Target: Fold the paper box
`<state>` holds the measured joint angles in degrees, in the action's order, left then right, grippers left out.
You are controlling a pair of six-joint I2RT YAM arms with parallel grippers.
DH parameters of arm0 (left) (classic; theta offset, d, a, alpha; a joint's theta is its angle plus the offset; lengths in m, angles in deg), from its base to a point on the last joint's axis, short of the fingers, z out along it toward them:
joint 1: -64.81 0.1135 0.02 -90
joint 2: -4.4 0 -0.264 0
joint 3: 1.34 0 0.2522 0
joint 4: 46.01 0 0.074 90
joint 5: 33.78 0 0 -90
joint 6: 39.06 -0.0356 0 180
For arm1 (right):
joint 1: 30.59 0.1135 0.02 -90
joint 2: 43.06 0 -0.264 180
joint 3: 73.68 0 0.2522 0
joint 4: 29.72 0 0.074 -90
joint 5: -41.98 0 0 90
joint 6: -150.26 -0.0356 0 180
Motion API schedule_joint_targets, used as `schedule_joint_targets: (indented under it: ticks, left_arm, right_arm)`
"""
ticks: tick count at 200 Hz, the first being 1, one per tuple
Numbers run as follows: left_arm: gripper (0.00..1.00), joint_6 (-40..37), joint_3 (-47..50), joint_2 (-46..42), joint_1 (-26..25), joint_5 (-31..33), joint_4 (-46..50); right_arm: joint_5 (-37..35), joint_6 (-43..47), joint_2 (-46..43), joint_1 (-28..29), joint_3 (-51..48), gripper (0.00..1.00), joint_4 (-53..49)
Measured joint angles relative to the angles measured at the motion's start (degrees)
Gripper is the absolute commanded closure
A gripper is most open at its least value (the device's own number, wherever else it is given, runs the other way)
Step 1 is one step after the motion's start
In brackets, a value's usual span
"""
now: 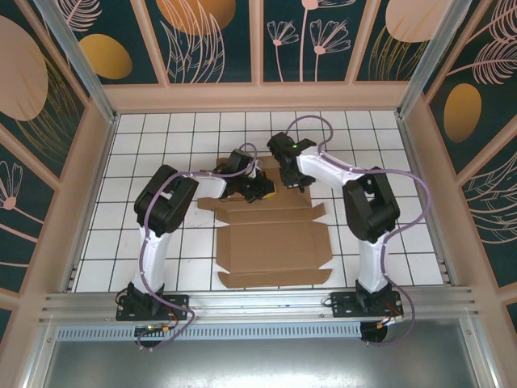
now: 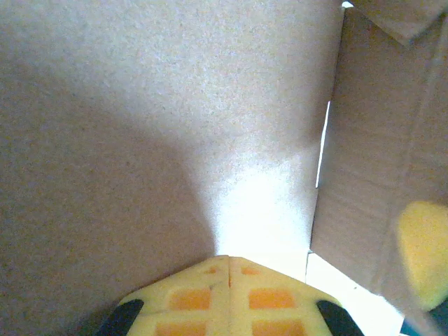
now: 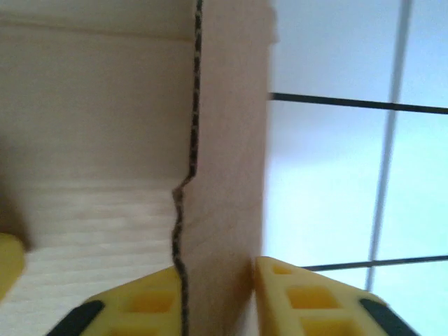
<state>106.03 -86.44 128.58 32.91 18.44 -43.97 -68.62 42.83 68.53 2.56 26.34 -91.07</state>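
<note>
- Left gripper (image 2: pixel 229 262) closed tight, nothing held, tips against paper box (image 1: pixel 271 242) panel.
- Right gripper (image 3: pixel 213 273) narrowly parted, apparently pinching raised flap (image 3: pixel 224 140); view blurred.

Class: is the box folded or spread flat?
Mostly spread: the box lies flat on the table; only its far end looks lifted.

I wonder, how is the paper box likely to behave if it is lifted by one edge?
The paper box is a thin creased sheet, so it would probably hinge and sag at its folds. It looks light, likely sliding easily on the smooth tiled table. Its corrugated edge suggests fairly stiff panels.
</note>
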Motion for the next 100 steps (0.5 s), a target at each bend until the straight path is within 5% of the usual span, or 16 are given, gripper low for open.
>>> schedule_joint_targets:
  ticks: [22, 100]
  left_arm:
    - [1.0, -1.03, 0.26, -0.5, 0.39, 0.72, 0.85]
    - [1.0, -3.17, 0.44, -1.25, 0.5, 1.97, 2.34]
  right_arm:
    - [-0.85, 1.4, -4.11, -2.95, -3.37, 1.0, 1.07]
    - [-5.7, 3.61, 0.72, -6.56, -6.54, 1.0, 4.13]
